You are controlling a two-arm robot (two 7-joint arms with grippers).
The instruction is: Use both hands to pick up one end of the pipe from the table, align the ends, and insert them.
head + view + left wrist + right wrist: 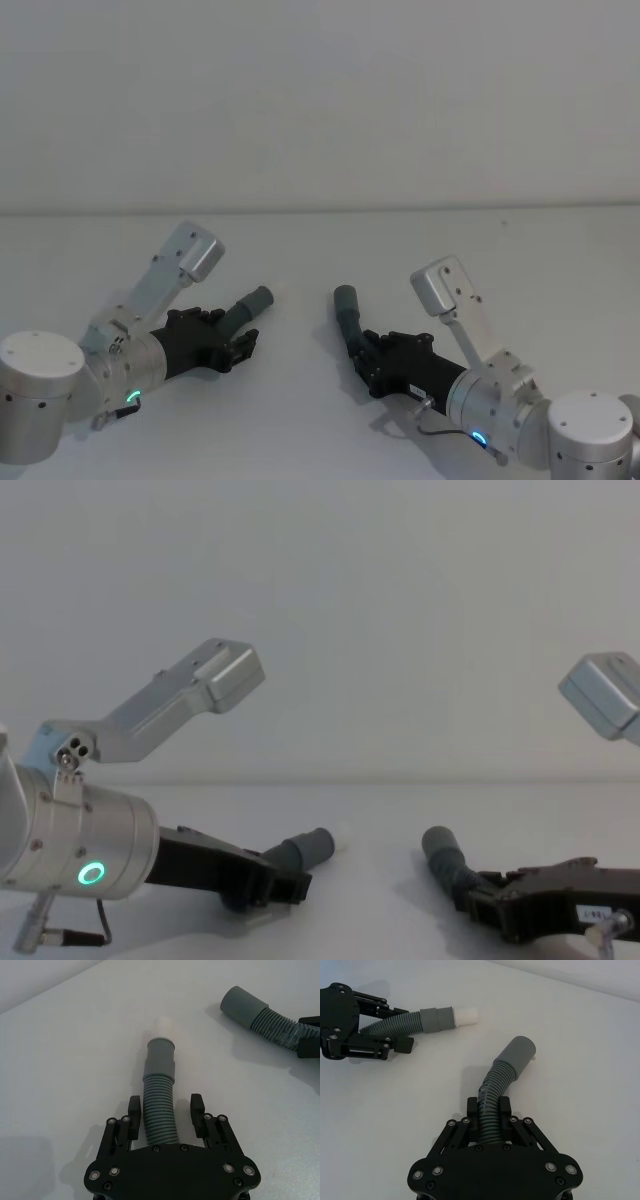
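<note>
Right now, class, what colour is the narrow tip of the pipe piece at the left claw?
White tip, past a grey cuff; clearest in the right wrist view.

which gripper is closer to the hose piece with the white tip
Left. The left gripper straddles the white-tipped hose piece, fingers open on either side of its ribs. The right gripper sits apart to the robot's right, shut on the plain-cuffed hose piece.
</note>
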